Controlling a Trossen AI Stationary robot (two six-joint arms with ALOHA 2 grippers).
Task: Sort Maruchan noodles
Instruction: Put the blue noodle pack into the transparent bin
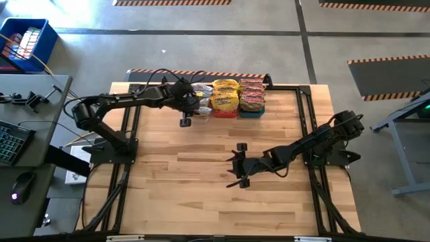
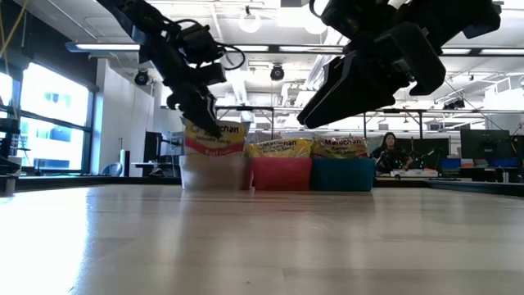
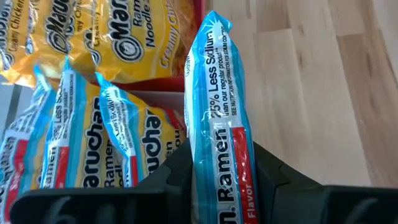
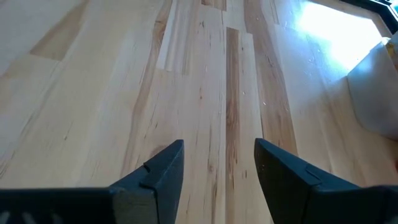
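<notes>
The sorting looks nearly finished. Three bins stand in a row at the far edge of the table (image 1: 201, 195): a clear bin (image 2: 211, 170) with silvery-white and blue packets, a red bin (image 2: 281, 173) with yellow packets (image 1: 225, 94), and a teal bin (image 2: 342, 173) with reddish packets (image 1: 252, 94). No loose Maruchan noodles lie on the bare wood in the high view, so the one in hand seems to be the last.

The left gripper (image 3: 217, 180) hangs over the clear bin, its fingers (image 3: 273, 177) closed on a silvery-white "25% Less Sodium" packet (image 3: 217, 106) held edge-up just beside the like packets (image 3: 106, 143) already standing there. What is left, by my judgement, is to lower and release it.

The right gripper (image 4: 219, 168) hovers over the middle of the table, fingers parted and empty, well apart from the bins.

Room is tight only at the bins: the clear bin touches the red one, and the row sits near the table's rear edge. The rest of the table is open.
</notes>
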